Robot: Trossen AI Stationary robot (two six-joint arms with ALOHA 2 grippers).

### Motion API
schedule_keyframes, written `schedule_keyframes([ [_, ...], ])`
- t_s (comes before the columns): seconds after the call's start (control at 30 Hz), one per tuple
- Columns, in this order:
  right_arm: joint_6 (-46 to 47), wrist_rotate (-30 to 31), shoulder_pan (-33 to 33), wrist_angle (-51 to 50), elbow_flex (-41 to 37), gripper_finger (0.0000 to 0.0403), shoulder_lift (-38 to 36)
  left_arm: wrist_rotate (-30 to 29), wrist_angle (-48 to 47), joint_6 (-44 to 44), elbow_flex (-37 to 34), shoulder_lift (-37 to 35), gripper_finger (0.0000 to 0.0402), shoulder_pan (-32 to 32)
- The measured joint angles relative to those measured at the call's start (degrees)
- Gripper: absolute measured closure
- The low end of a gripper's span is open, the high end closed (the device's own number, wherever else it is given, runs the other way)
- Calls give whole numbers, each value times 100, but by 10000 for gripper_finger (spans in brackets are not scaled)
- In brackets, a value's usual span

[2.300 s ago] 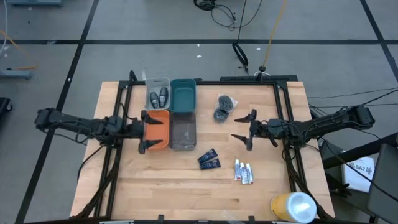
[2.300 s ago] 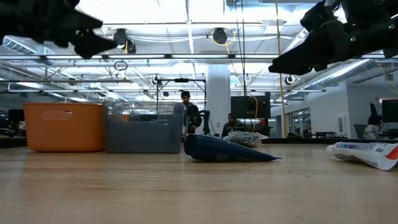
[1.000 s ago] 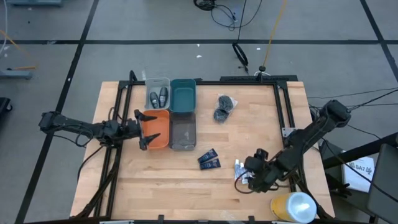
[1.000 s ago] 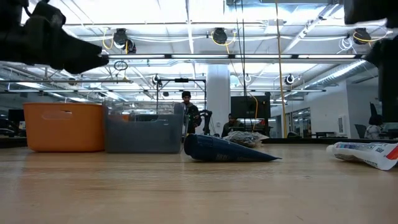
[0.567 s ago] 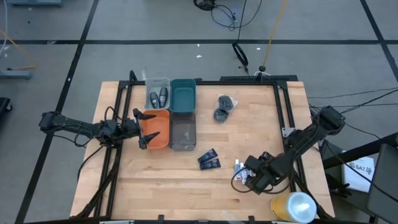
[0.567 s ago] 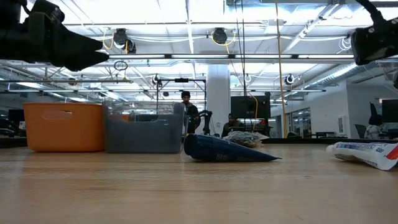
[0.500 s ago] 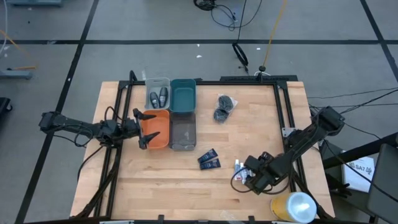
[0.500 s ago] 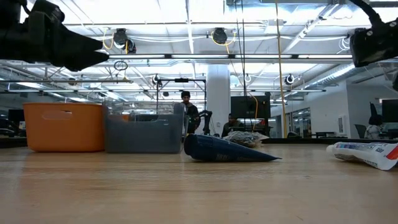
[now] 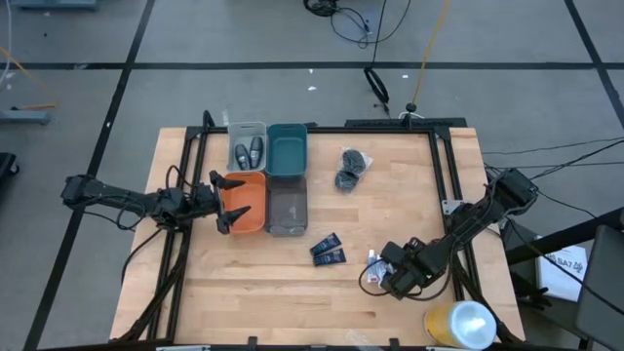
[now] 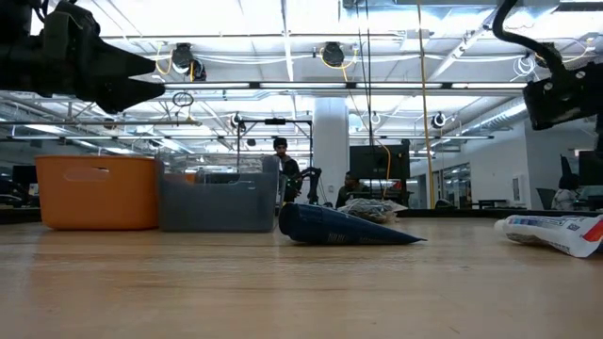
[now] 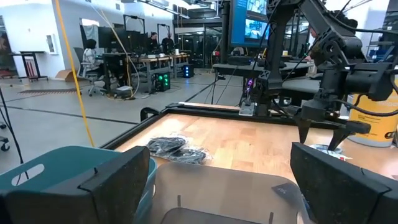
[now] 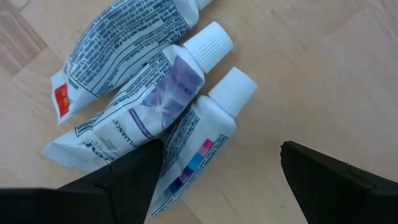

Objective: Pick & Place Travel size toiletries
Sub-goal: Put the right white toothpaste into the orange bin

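The right gripper (image 9: 374, 276) is being held spread apart, angled down above three white tubes (image 12: 155, 106).

You see three white tubes (image 12: 149, 106) lying side by side on the wooden desk (image 12: 323, 74), with the right end effector (image 12: 217, 171) spread wide above them.

Bottles (image 9: 250, 153) in bin (image 9: 234, 134); packets (image 9: 328, 252) left of tubes (image 12: 149, 106).

L gripper (image 9: 232, 204) open, arm reaching in high from table's left edge. R gripper (image 9: 374, 278) open, pointing down near the front-right corner, 2 fingers spread.
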Motion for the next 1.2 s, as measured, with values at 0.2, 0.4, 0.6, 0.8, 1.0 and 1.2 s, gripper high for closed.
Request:
schedule_keyframes([
  [0.2,-575,-59,-315,-143,-227,88,11,2,-4,-13,0,0,31,0],
  [0.4,-584,91,-687,-918,-337,88,17,4,-7,-13,0,0,34,0],
  [0.6,-796,746,-1126,-1476,-343,88,-2,7,-7,-11,0,0,24,0],
  [0.8,-1367,1532,-1419,-1223,-363,88,-281,9,-9,-11,0,0,29,0],
  [1.0,-1853,2200,-1469,-511,-363,88,-707,9,-9,-9,0,0,36,0],
  [1.2,-2294,1428,-1320,349,-359,99,-1170,11,-9,-9,0,0,25,0],
])
